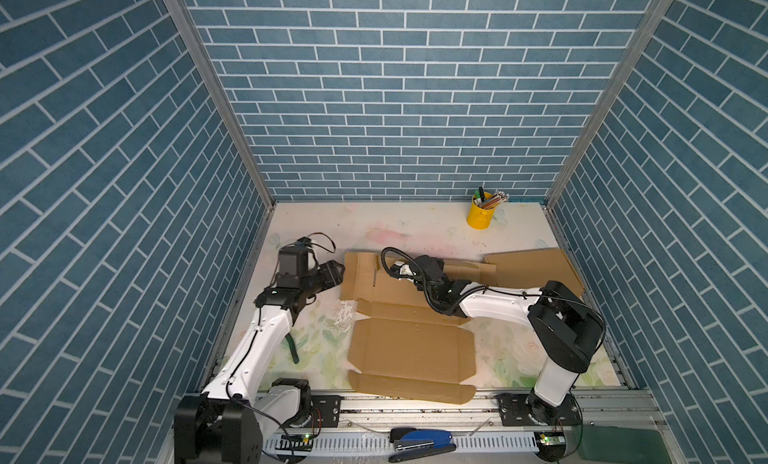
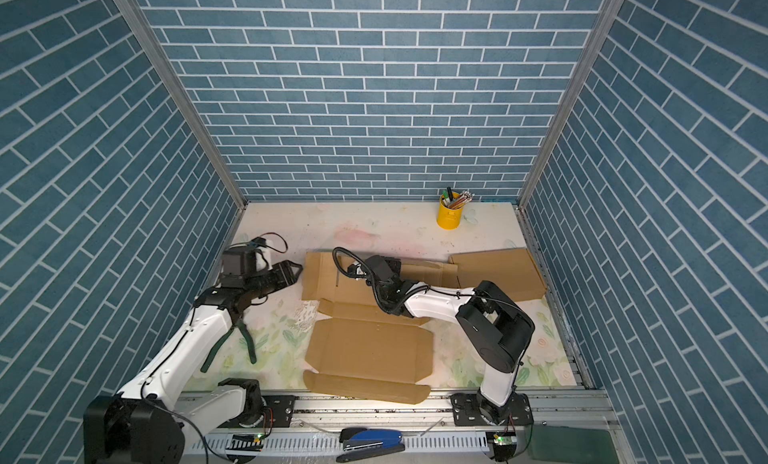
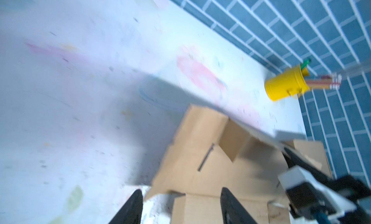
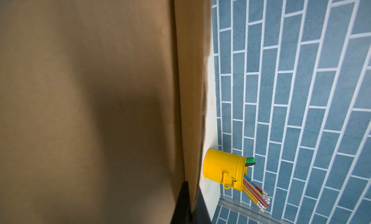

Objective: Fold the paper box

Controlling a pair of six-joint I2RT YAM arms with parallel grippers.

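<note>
The paper box [image 1: 409,345] is a flat brown cardboard cutout that covers the middle and right of the table in both top views [image 2: 370,349]. My right gripper [image 1: 438,270] reaches over the box's far part and is shut on a raised flap. In the right wrist view the dark fingers [image 4: 183,203] pinch the flap's edge [image 4: 190,92]. My left gripper [image 1: 334,272] hangs open just off the box's far left edge [image 2: 291,270]. Its two fingertips [image 3: 138,194] straddle a cardboard corner [image 3: 200,152] without touching it.
A yellow cup of pencils [image 1: 478,216] stands near the back wall [image 3: 285,86] [image 4: 222,168]. On the front rail lies a blue stapler [image 1: 424,439]. A dark green two-legged tool [image 2: 232,345] shows under the left arm. Blue brick walls close three sides.
</note>
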